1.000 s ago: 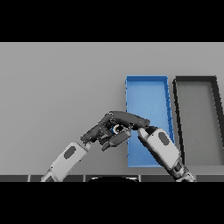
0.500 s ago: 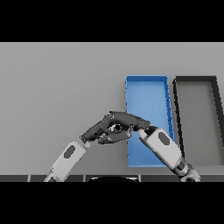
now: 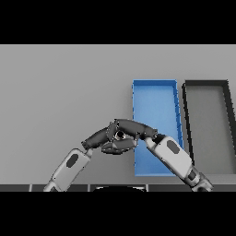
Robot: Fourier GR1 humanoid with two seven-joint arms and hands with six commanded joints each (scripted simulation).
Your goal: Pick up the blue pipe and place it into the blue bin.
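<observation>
I see left arm rising from the lower edge, angled right | left hand (image 3: 102, 137) just left of the blue bin (image 3: 155, 87), fingers curled | right arm crossing the bin's near end, reaching left | right hand (image 3: 131, 127) fingers stretched over the left hand, touching it | both hands meet beside the bin's left wall

You're looking down on a flat grey table (image 3: 60, 92). On its right side rests a long blue rectangular bin (image 3: 154, 110), and just beside it, seemingly apart, a matching black rectangular bin (image 3: 207, 124).
</observation>
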